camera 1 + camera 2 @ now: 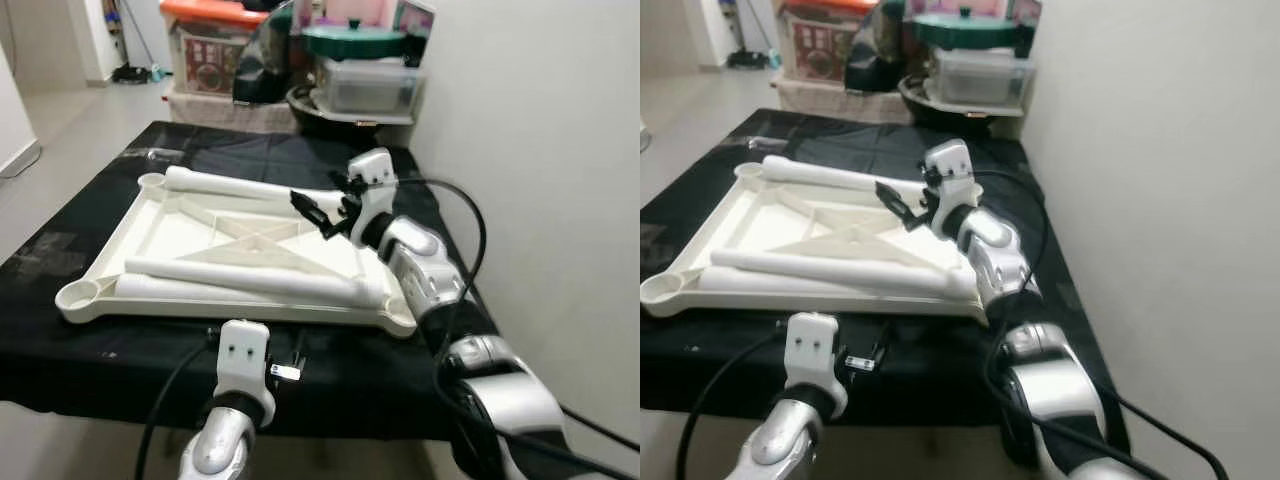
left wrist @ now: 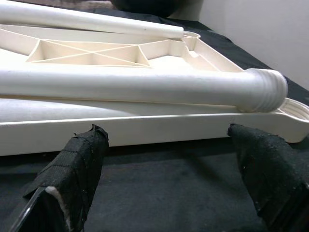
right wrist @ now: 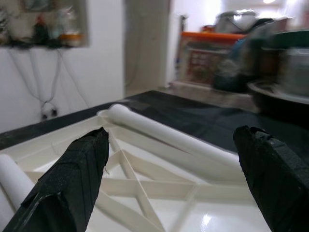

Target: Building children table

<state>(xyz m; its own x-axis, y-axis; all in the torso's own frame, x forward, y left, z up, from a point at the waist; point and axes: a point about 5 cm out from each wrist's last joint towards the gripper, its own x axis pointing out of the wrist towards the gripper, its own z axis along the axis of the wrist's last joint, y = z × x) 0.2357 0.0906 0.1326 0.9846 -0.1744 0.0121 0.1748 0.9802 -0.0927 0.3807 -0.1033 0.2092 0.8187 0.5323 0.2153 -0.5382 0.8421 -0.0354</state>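
A white plastic tabletop (image 1: pixel 170 235) lies upside down on a black-covered table (image 1: pixel 90 345), its cross ribs facing up. One white leg (image 1: pixel 235 186) rests along its far edge. Two more legs (image 1: pixel 245 278) lie side by side along the near edge, and the upper one shows a threaded end (image 2: pixel 263 89). My right gripper (image 1: pixel 312 212) hovers open above the far right part of the tabletop, near the far leg (image 3: pixel 164 135). My left gripper (image 2: pixel 166 130) is open and low over the cloth, facing the tabletop's near rim (image 2: pixel 145 128).
The wall (image 1: pixel 540 120) runs close along the table's right side. Behind the table stand storage boxes (image 1: pixel 205 50), a clear tub (image 1: pixel 365 85) and a green lid (image 1: pixel 352 40). Open floor (image 1: pixel 70 120) lies to the left. Black cables (image 1: pixel 470 215) loop from my right arm.
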